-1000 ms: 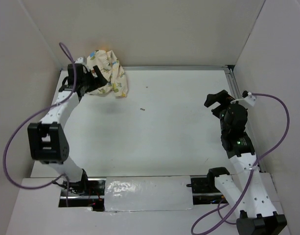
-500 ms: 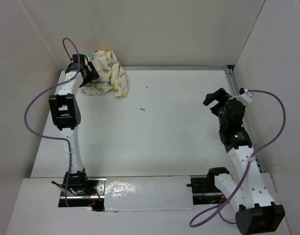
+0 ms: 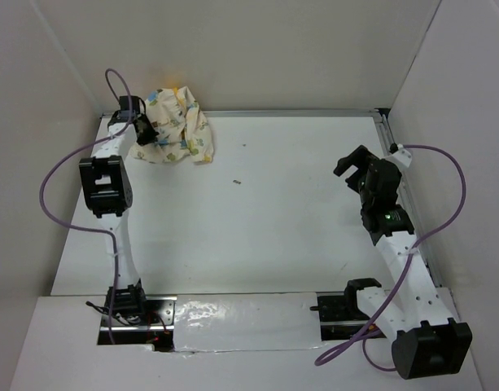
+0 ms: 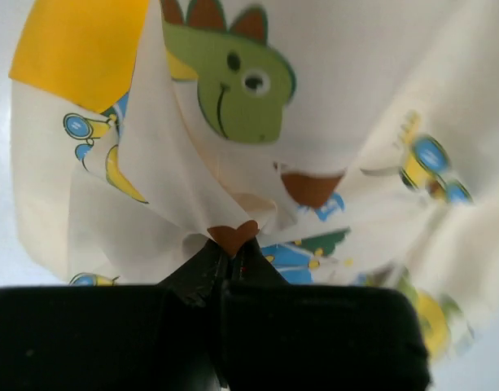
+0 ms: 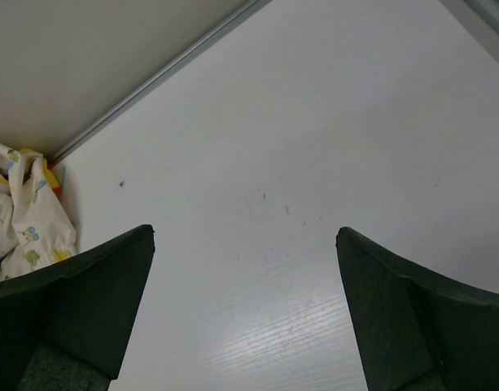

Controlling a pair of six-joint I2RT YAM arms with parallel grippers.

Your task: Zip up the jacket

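Jacket [image 3: 177, 129] sits in a crumpled heap in the far left corner of the white table [image 3: 257, 228], right by the back wall. We see cream cloth with little cartoon pictures and a bit of orange-yellow. Our left gripper [image 3: 145, 130] is at the left side of the heap. In the left wrist view, its black fingers [image 4: 202, 269] are pressed tight together on a fold of the cloth, just under a green dinosaur print [image 4: 237, 90]. Our right gripper [image 3: 352, 165] hangs over the right side of the table, far from the jacket. Its jaws stand wide apart and hold nothing.
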